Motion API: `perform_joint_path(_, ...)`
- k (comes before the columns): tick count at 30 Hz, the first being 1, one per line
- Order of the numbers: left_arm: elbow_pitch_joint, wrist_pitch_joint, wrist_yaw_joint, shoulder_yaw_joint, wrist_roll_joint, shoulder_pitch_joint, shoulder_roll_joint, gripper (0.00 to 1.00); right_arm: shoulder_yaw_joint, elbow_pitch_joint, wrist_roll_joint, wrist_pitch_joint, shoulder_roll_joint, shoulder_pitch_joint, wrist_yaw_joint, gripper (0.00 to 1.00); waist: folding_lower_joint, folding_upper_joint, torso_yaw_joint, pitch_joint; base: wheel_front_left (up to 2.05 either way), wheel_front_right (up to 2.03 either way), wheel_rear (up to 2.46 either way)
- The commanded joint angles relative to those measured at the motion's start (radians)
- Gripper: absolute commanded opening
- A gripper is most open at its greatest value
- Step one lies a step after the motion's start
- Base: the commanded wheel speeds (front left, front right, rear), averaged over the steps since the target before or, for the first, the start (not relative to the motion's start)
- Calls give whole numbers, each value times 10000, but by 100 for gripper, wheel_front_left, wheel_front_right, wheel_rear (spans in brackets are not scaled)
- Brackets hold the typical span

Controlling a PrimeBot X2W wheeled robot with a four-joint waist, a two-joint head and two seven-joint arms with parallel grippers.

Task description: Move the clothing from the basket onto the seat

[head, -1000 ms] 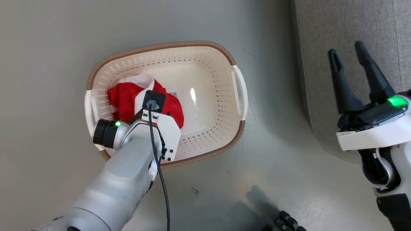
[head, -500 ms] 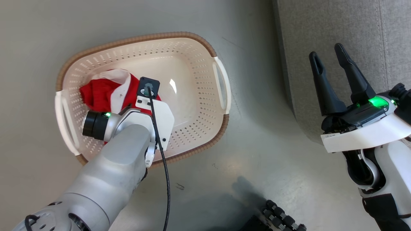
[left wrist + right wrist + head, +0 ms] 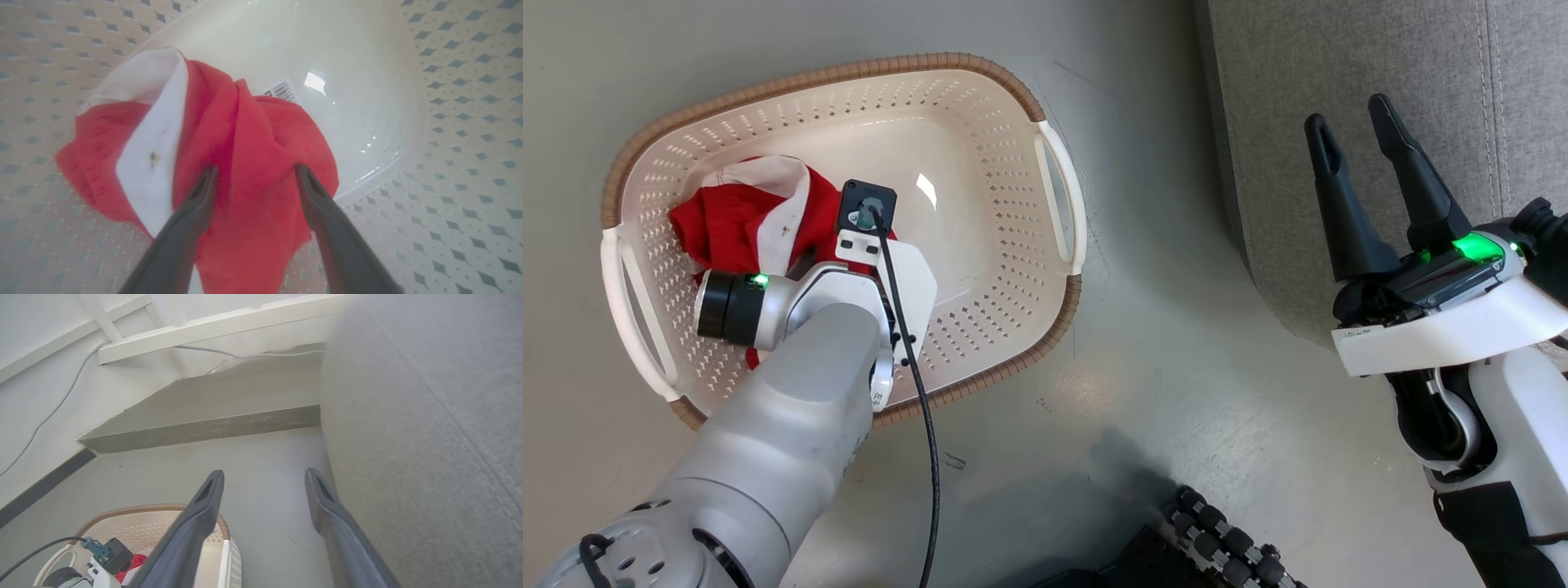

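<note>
The clothing (image 3: 737, 219), a red bundle with a white panel, lies in the left half of the cream basket (image 3: 849, 69) on the floor. My left forearm (image 3: 800, 367) reaches down into the basket and hides the fingers in the head view. In the left wrist view my left gripper (image 3: 255, 169) stands open, both fingertips (image 3: 209, 173) pressed onto the red clothing (image 3: 253, 134), a fold of cloth between them. My right gripper (image 3: 1347, 131) is open and holds nothing, hovering at the front edge of the grey seat (image 3: 1258, 98). The right wrist view has that gripper (image 3: 264, 473) beside the seat (image 3: 429, 416).
A barcode label (image 3: 282, 90) sits on the basket's bare floor beyond the cloth. Grey floor (image 3: 1160, 327) separates basket and seat. My dark wheeled base (image 3: 1225, 539) shows at the bottom. A low step (image 3: 204, 430), white wall and a cable (image 3: 245, 355) lie beyond.
The head camera has shifted, so the basket and seat sit further left in the picture. My left wrist stays over the clothing. The right gripper remains open.
</note>
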Motion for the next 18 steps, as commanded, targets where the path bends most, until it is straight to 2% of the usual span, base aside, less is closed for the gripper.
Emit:
perform_joint_path(1, -46, -94, 86, 39, -125, -93, -53, 36, 31, -122, 50, -61, -140, 187, 31, 100, 0, 0, 6, -6, 0, 0, 0)
perform_joint_path(2, -42, -174, 91, 17, -143, -97, -53, 0, 20, -101, 56, -61, -134, 171, 31, 100, 0, 0, 15, -21, 0, 0, 0)
perform_joint_path(12, -351, -689, -49, -233, -429, 119, -53, 0, -81, 136, -15, -61, -213, 258, 31, 100, 0, 0, 292, -799, 0, 0, 0)
perform_joint_path(18, -745, -1120, -285, -438, -559, 437, -53, 0, -161, 334, -120, -61, -330, 388, 31, 100, 0, 0, 528, -1562, 0, 0, 0)
